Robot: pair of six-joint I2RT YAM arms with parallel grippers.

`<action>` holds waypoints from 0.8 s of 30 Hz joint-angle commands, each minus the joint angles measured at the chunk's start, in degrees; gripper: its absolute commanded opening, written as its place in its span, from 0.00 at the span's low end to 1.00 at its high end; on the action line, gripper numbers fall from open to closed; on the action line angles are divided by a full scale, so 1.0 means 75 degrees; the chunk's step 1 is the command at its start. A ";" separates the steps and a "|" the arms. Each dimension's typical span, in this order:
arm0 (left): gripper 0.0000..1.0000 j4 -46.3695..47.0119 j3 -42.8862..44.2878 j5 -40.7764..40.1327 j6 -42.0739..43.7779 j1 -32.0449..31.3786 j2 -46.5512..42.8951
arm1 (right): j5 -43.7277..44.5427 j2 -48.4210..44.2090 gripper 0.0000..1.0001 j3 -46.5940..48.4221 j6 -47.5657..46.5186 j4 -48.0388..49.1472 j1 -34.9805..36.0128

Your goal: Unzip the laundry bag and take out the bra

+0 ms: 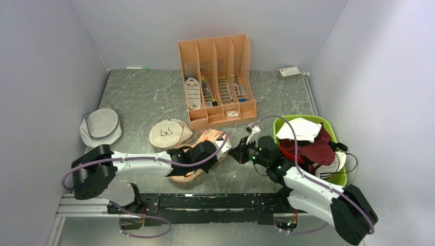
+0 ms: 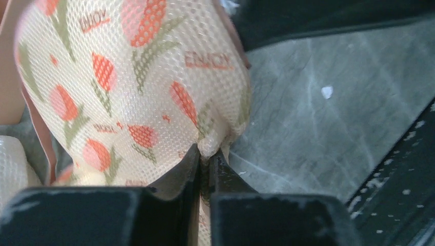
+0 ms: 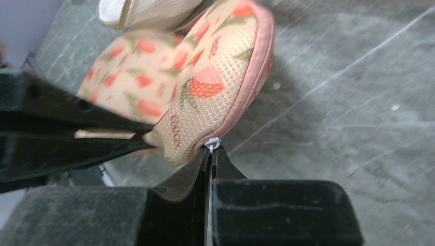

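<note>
We judge the laundry bag [image 3: 205, 87], lying on the surface [image 1: 143, 97], light, soft and floppy. Left gripper [image 2: 206, 156] pinches its mesh edge; right gripper [image 3: 211, 154] is clenched on the zip pull [image 3: 212, 144], the sensible hold.

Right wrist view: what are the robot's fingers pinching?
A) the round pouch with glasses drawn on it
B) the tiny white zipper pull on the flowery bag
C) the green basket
B: the right gripper is shut on the white zipper pull at the pink edge of the laundry bag.
</note>
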 commanded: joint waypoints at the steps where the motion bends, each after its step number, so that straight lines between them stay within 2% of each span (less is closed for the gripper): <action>1: 0.21 0.0247 0.0335 -0.0518 0.0230 0.0190 0.0471 | 0.0036 -0.0841 0.00 -0.0532 0.1326 -0.0845 0.0609; 2: 0.28 -0.0073 0.0421 -0.0794 -0.0018 0.0184 0.0439 | 0.0085 -0.0954 0.00 -0.0588 0.1410 -0.1008 0.0780; 4: 0.55 -0.0657 0.0327 -0.0906 -0.0676 0.0174 -0.0032 | 0.0192 -0.1180 0.00 -0.0687 0.1484 -0.1108 0.1190; 6: 0.81 -0.1061 -0.0009 -0.0476 -0.1448 0.0114 -0.0813 | 0.0274 -0.1287 0.00 -0.0711 0.1494 -0.1157 0.1527; 7: 0.89 -0.1188 -0.0134 -0.0228 -0.1890 -0.0012 -0.1186 | 0.0248 -0.1272 0.00 -0.0684 0.1462 -0.1187 0.1633; 8: 0.92 -0.1375 -0.0194 -0.0147 -0.2224 -0.0206 -0.1463 | 0.0170 -0.1199 0.00 -0.0654 0.1419 -0.1185 0.1699; 12: 0.93 -0.1691 -0.0044 -0.0253 -0.2985 -0.1070 -0.1759 | -0.0310 -0.0848 0.00 -0.0548 0.1422 -0.0876 0.1887; 15: 0.88 -0.1417 0.0267 -0.0555 -0.2775 -0.1424 -0.1134 | -0.0314 -0.0860 0.00 -0.0507 0.1473 -0.0776 0.2074; 20: 0.82 -0.0969 0.0485 -0.0978 -0.2201 -0.1485 -0.0281 | -0.0312 -0.1002 0.00 -0.0422 0.1455 -0.0885 0.2124; 24: 0.63 -0.1082 0.0624 -0.1651 -0.2020 -0.1485 0.0087 | -0.0284 -0.1066 0.00 -0.0417 0.1469 -0.1079 0.2143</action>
